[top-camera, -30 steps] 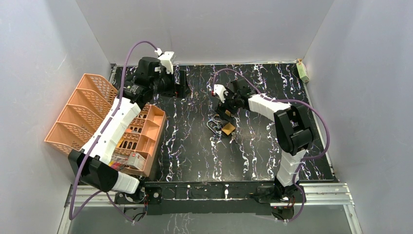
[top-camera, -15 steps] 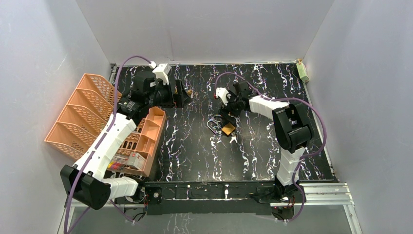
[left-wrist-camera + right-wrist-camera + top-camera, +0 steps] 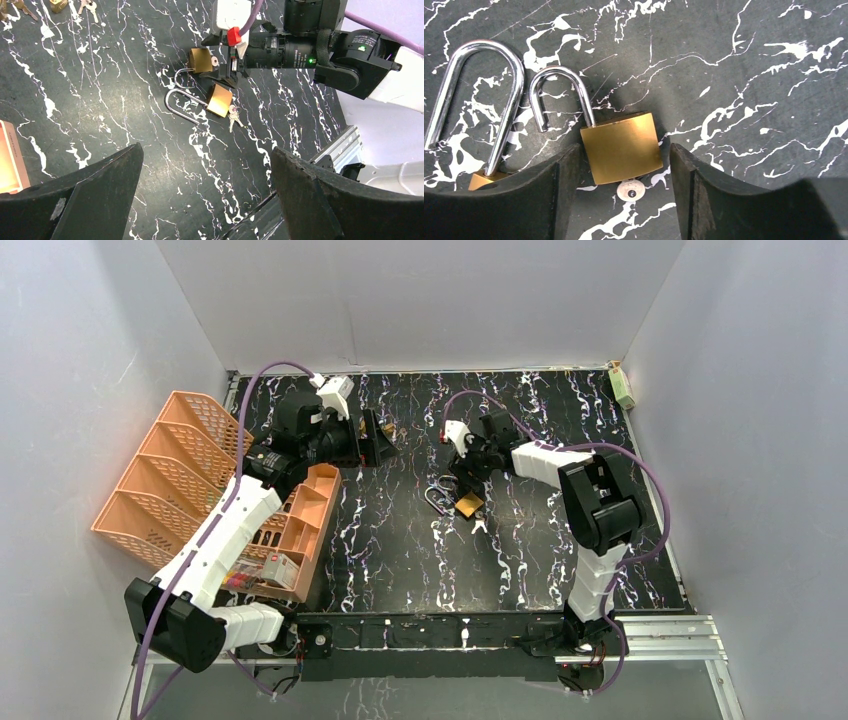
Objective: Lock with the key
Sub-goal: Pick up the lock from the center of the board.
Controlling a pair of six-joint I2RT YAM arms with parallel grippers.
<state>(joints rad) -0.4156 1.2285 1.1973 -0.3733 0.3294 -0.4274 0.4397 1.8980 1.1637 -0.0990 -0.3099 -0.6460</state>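
A small brass padlock (image 3: 621, 147) lies flat on the black marbled table with its shackle (image 3: 559, 95) open and a silver key (image 3: 630, 190) in its base. My right gripper (image 3: 624, 172) is open and low over it, one finger on each side of the brass body. A larger brass padlock (image 3: 219, 100) with a long open shackle (image 3: 474, 100) lies just beside it, with loose keys (image 3: 233, 117) at its base. My left gripper (image 3: 207, 160) is open and empty, raised over the table at the back left (image 3: 385, 437), looking toward the padlocks.
An orange divided organizer (image 3: 180, 470) stands at the left edge, with small items in its near compartments. More brass locks and keys (image 3: 59, 5) lie at the back near my left gripper. A small green object (image 3: 624, 385) sits in the back right corner.
My left arm has swung its gripper down and slightly nearer. My right gripper has stayed over the small padlock, shifting only slightly.
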